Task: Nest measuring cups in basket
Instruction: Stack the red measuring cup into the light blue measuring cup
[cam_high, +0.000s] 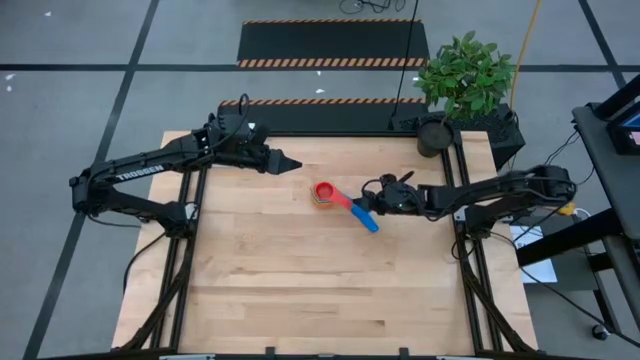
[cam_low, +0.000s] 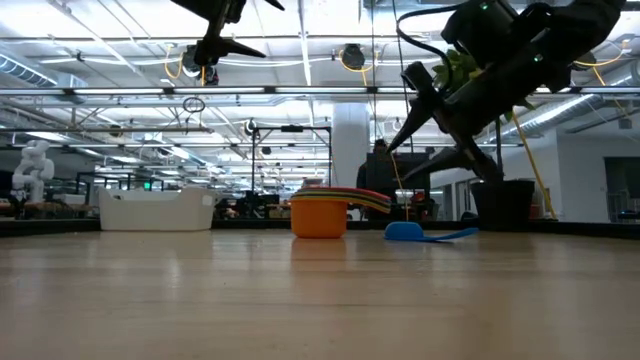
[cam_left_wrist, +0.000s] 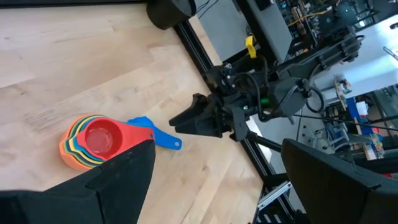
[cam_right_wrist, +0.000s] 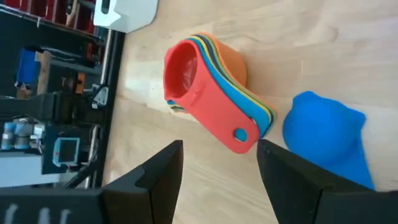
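While the arms are held above the table, the scene is read as follows.

Stack: a nested stack of measuring cups (cam_high: 323, 194), red on top and orange outermost, is seen standing upright near the table's middle, its handles fanned toward 4 o'clock in the high view. It is judged to have been built in the open, where both arms can reach it.

Loose cup: one blue measuring cup (cam_high: 366, 219) is seen lying on the wood just beside the stack's handles at about 4 o'clock from it; in the right wrist view it appears bowl-down, so it is judged to need turning before nesting.

Right gripper: the right gripper (cam_high: 372, 197) is held at 3 o'clock from the stack, tilted down toward the blue cup; its fingers are seen spread apart and holding nothing, presumably to straddle a handle.

Left gripper: the left gripper (cam_high: 291, 162) is parked at 10 o'clock from the stack, raised off the table, fingers seen apart and empty in its wrist view, seemingly kept out of the way.

Basket: the white basket (cam_low: 156, 211) is shown only in the low view, at the table's far edge, well apart from the stack; no cup can be seen in it.

Progress: nesting is judged nearly done, with the blue cup and the move into the basket outstanding.
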